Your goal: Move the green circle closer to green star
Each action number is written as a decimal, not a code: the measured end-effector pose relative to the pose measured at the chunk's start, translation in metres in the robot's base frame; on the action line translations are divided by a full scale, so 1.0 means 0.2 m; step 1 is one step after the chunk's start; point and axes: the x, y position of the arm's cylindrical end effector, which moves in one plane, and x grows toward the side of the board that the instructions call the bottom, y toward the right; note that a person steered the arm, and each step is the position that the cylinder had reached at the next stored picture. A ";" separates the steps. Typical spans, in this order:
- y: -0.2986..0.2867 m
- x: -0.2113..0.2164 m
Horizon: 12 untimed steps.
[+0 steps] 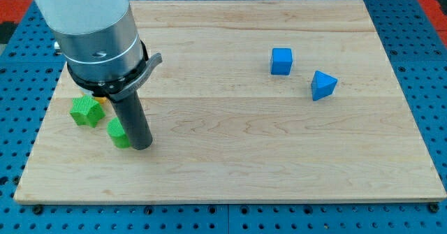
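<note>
The green star [85, 112] lies near the board's left edge. The green circle [116, 133] lies just to its lower right, a small gap apart from it. My tip [142, 147] is on the board touching the right side of the green circle, and the rod hides part of that block. The arm's grey body covers the view's upper left.
A blue cube [281, 61] and a blue triangular block [323, 85] lie at the view's upper right. A sliver of an orange block [100, 100] shows under the arm, right of the star. The wooden board [230, 171] ends close to the left of the star.
</note>
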 end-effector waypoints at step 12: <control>-0.17 -0.07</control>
